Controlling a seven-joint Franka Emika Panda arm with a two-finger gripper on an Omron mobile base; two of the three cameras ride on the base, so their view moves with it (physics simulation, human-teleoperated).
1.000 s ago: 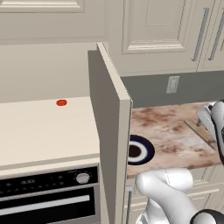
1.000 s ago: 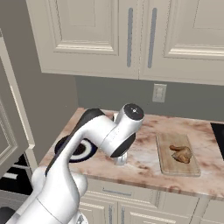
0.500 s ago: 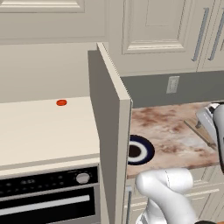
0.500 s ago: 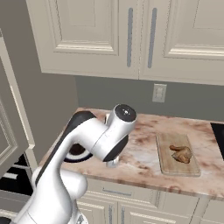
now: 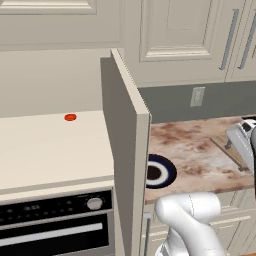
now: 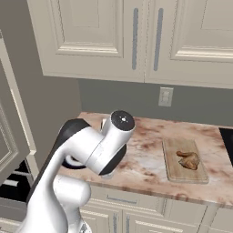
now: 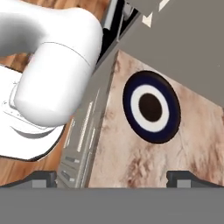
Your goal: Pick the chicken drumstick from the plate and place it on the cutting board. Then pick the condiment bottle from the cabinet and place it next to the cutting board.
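Resting on board: the chicken drumstick (image 6: 189, 159) lies on the cutting board (image 6: 182, 170), at about 3 o'clock of my arm in the right base view; I judge the first half of the task done.
Plate: the plate (image 7: 151, 107) sits bare on the marbled countertop (image 7: 131, 162), its dark centre uncovered, at 12 o'clock of my finger tips in the hand view.
My gripper: my gripper (image 7: 112, 177) has its two tips set wide apart at the bottom of the hand view, with nothing between them.
Cabinet: the cabinet door (image 5: 125, 165) stands swung out, at 9 o'clock of the plate in the left base view; its cream shelf (image 5: 50, 145) lies beyond, at 9 o'clock of the door.
Red disc: a small red disc (image 5: 70, 117) lies on that shelf.
Condiment bottle: I cannot make it out on the shelf.
Left to do: by my judgement, finding and fetching the bottle, then setting it beside the board.
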